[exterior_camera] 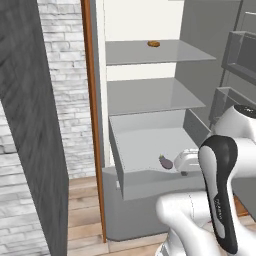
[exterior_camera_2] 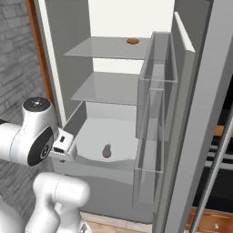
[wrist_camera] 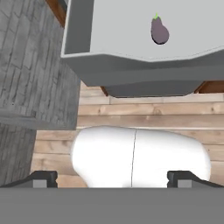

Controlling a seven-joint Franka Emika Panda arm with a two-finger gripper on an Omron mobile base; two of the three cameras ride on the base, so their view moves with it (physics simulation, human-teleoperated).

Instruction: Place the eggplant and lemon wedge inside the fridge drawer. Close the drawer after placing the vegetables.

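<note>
Gripper (wrist_camera: pixel 112 177) wide open — pointing down, empty.

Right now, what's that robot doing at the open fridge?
It is loading vegetables into the fridge drawer, which is pulled out. The eggplant already lies inside it. The gripper is open and empty, out over the wooden floor in front of the drawer. An orange-brown item sits on the top shelf.

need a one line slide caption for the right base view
Open fridge with the eggplant lying in the pulled-out drawer, the arm's open gripper at the drawer's left edge.
</note>
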